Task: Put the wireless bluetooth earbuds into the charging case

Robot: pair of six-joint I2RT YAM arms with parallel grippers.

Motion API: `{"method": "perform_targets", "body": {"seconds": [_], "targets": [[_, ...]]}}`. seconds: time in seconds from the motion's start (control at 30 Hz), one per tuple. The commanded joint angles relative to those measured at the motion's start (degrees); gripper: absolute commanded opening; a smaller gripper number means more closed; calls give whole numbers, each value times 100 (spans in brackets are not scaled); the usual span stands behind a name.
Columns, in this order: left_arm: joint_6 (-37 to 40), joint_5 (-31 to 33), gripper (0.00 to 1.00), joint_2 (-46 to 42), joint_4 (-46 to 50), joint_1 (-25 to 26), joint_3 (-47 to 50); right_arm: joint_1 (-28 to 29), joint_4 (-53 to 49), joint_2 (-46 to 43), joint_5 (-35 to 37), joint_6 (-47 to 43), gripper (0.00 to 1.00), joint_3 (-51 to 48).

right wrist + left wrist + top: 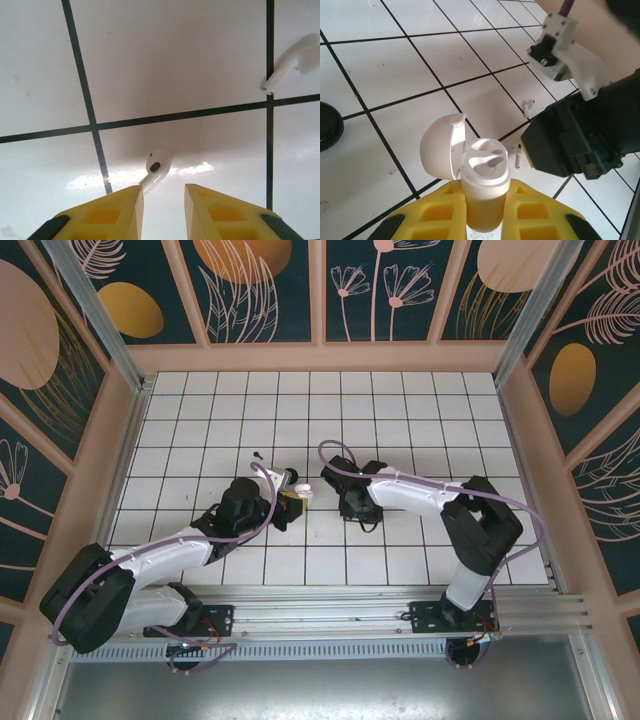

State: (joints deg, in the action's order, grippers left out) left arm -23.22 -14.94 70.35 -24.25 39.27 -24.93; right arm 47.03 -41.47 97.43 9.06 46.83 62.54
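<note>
The left fingers (435,212) are clamped on the lower body of the white charging case (485,175). They hold it upright over the tabletop (420,410), a little left of the middle and toward the near edge, with the lid (440,150) swung open to one side. Both wells look empty, though white on white makes that hard to be sure of.

The right fingers (220,210) stand apart, low over a white earbud (157,166) lying on the tiles just ahead of them. Its stem runs back to the inner tip of one finger, off centre in the gap. A second earbud (295,60) lies apart from it, across a grout line. The left wrist view shows both near the case.

The step in hand seems to be the pick. It would go best if the fingers shifted sideways until the stem sat midway, then closed gently on the stem alone, leaving the head free. The bud is small and slick, so a skewed pinch could flick it away.
</note>
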Motion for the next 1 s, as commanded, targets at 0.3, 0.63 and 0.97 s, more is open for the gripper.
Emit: {"method": "perform_targets", "body": {"seconds": [0.3,0.63,0.97], "targets": [[-75,-114,0,198,-142,-38,-176,-676,1660,-1368,-966,1560,22,-1616],[36,-268,0,433,-201,-37,-346,-611,2116,-1309,-717,2185,24,-1711],[110,-369,0,535,-264,-33,-352,-580,2089,-853,-681,2282,23,-1456]]}}
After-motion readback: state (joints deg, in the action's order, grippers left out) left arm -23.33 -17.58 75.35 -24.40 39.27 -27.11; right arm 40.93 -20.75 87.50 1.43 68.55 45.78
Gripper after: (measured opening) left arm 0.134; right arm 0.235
